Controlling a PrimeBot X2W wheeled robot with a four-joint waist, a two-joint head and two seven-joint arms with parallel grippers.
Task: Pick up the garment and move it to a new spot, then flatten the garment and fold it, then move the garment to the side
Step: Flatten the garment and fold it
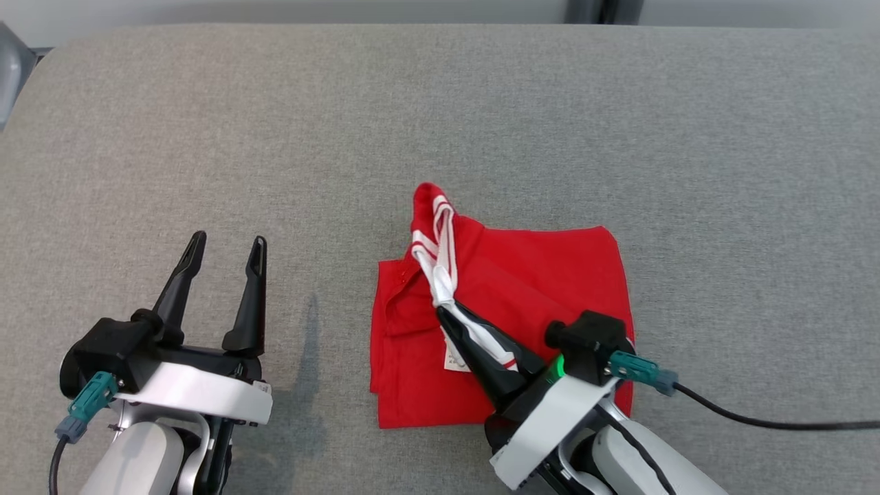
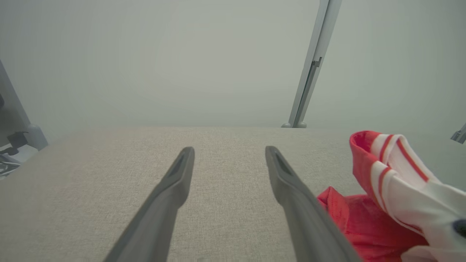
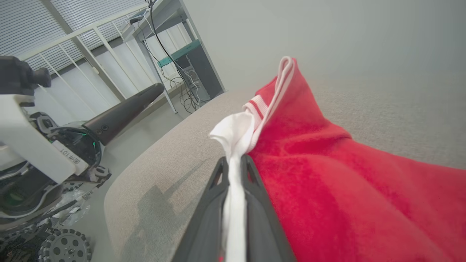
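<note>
Pinching the garment [image 1: 550, 275] by its white collar [image 1: 440, 261], right gripper [image 1: 443, 313] hovers over grey table [image 1: 440, 103]; left gripper [image 1: 227, 247] gapes.

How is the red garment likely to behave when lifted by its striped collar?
Probably floppy: the red garment drapes from the collar pinched by the fingers of the right gripper. Likely light: that small pinch holds part up. It may drag, not slide, on the fabric-covered table.

The head view looks steeply down on the grey fabric-covered worktop [image 1: 440, 103]. The left wrist view skims low along it toward a pale wall [image 2: 182, 54]. The right wrist view sits close behind the red garment with white striped trim [image 3: 346, 182], which all three share.
</note>
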